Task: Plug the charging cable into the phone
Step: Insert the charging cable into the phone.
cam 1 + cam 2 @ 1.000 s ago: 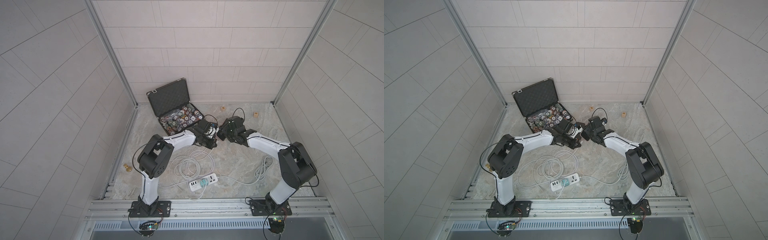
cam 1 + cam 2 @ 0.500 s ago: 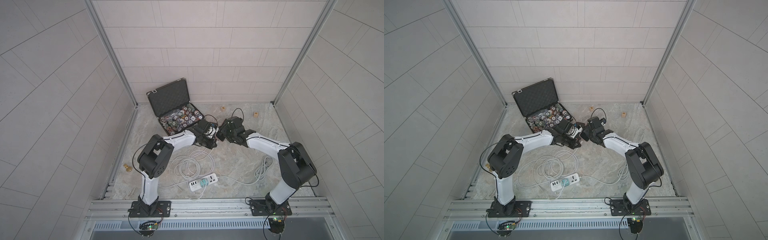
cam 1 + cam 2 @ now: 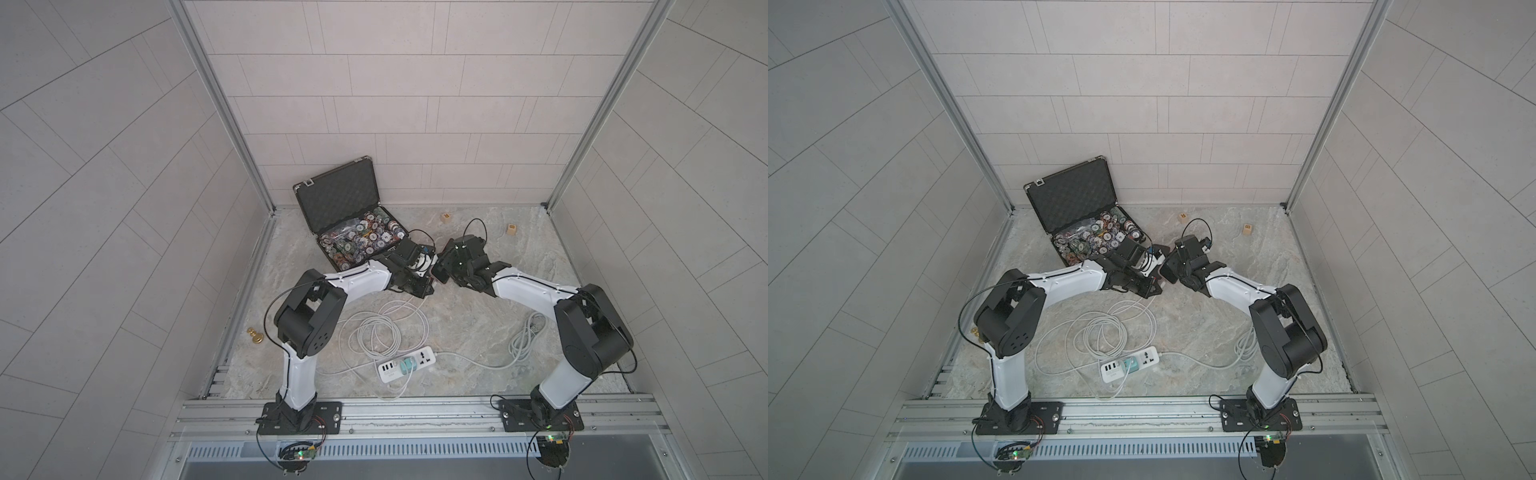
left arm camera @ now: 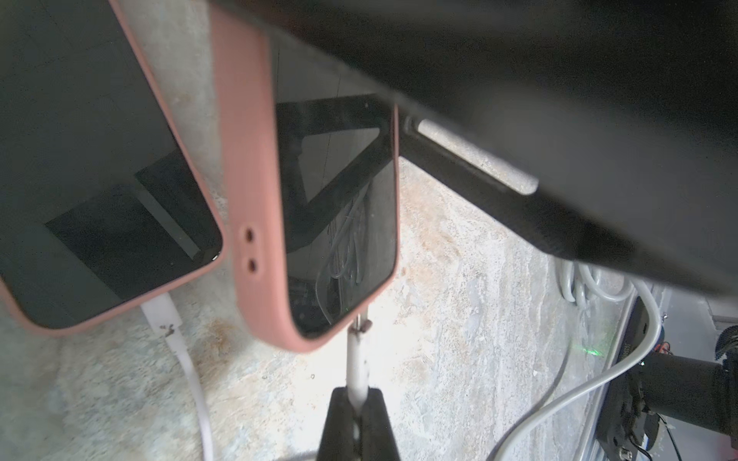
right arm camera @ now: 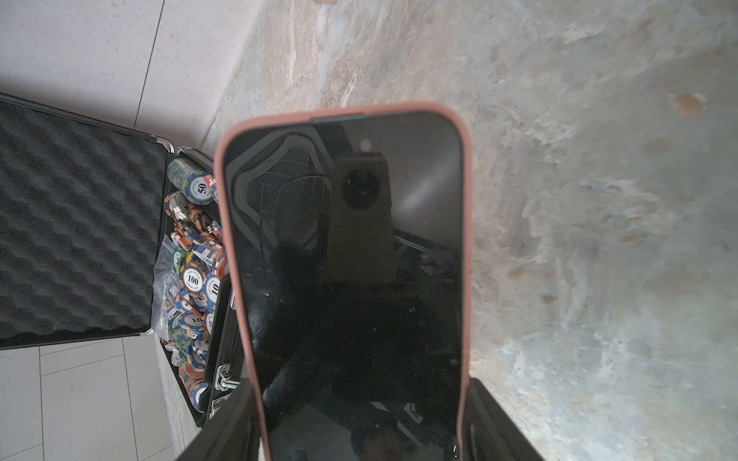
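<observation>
Phone [image 5: 343,279]: glossy black slab, rounded corners, matte pink case [image 4: 255,179].

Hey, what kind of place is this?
Most likely a robot test booth: a left arm and right arm bolted to a metal rail, plain tiled walls closing in a small stone-patterned floor, and a case of poker chips as a prop.
</observation>
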Robot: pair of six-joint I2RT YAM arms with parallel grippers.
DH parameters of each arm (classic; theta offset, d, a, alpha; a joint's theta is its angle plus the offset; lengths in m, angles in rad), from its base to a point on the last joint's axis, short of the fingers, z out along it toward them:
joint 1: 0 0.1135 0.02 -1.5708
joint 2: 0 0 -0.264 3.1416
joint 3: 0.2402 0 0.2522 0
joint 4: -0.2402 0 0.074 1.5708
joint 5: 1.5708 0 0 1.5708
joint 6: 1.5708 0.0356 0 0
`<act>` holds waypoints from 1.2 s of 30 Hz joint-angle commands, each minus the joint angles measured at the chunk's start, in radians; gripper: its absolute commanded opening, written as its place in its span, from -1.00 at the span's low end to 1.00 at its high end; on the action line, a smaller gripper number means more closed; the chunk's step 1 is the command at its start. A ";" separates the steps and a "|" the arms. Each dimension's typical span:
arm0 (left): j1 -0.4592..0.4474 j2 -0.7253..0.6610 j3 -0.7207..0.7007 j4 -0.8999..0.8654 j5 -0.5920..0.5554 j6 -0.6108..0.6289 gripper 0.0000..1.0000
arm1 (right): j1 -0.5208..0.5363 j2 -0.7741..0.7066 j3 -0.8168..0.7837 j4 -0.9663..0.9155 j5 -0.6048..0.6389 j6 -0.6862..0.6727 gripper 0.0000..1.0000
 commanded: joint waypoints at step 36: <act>0.026 -0.055 -0.005 0.013 0.107 -0.033 0.61 | 0.058 -0.180 -0.126 0.031 0.165 -0.073 0.06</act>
